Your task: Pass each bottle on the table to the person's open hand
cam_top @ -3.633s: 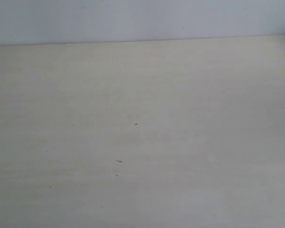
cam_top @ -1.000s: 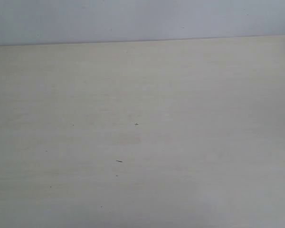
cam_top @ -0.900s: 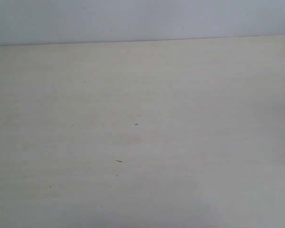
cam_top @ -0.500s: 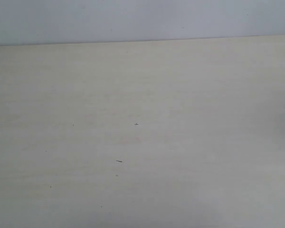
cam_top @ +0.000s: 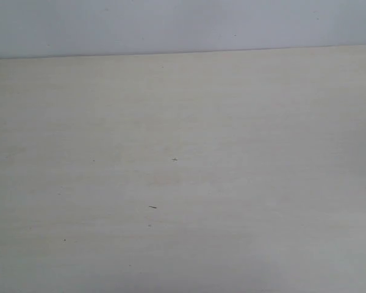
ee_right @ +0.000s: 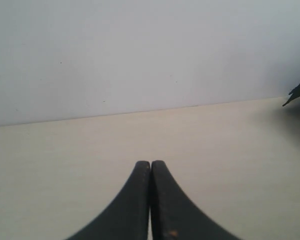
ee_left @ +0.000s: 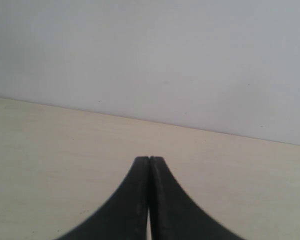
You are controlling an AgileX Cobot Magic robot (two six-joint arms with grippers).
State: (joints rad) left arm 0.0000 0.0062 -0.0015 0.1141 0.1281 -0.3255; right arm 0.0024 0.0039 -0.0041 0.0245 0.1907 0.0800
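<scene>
No bottle or open hand shows anywhere on the table (cam_top: pixel 244 122). The left gripper (ee_left: pixel 149 165) and right gripper (ee_right: pixel 150 167) hover over it, jaws pressed together, empty. Bottles probably handle light and slick; mid-body suits gripping.

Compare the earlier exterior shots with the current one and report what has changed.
Nothing visibly changed. In the exterior view the table looks the same throughout, with its dark specks in the same spots. No bottle, hand or gripper has come into that view.
</scene>
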